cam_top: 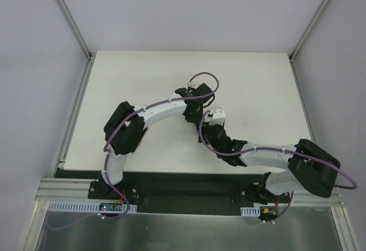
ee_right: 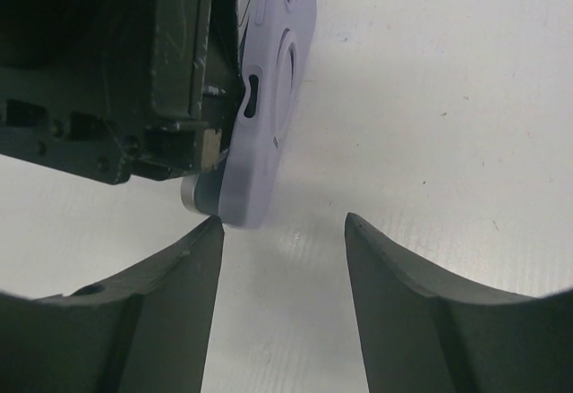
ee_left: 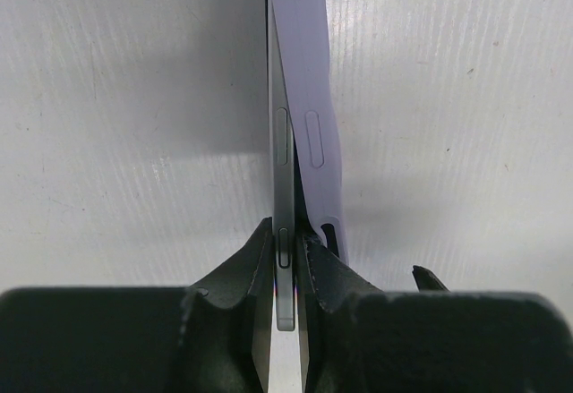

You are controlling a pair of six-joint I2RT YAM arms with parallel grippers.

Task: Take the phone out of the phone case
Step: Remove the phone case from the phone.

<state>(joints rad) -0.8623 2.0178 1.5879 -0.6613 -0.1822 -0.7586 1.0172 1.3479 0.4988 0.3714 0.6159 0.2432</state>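
Two grippers meet over the middle of the bench point(cam_top: 143, 74). The left gripper point(ee_left: 285, 241) is clamped on the phone point(ee_left: 278, 142), its fingers pinching the thin metal rim by the lower side button. The phone stands on edge; can't tell if it touches the bench. The case point(ee_left: 315, 98) is lavender and partly peeled. In the left wrist view it splays off to the right of the phone at the near end and converges with it at the far end, so the far part looks seated. The right gripper point(ee_right: 282, 223) hangs with jaws apart and nothing between them. The case's lower corner sits just above its left finger, not pinched.

Handling guess: the phone is stiff, with a smooth, slippery rim and probably a fragile glass face. The hold on it is narrow, so a hard tug could twist it out. The case looks rubbery, light and bendy, and should grip well. Best hold is the loose corner or lip near the slot cutout. From there, pull sideways off the phone rather than along it.
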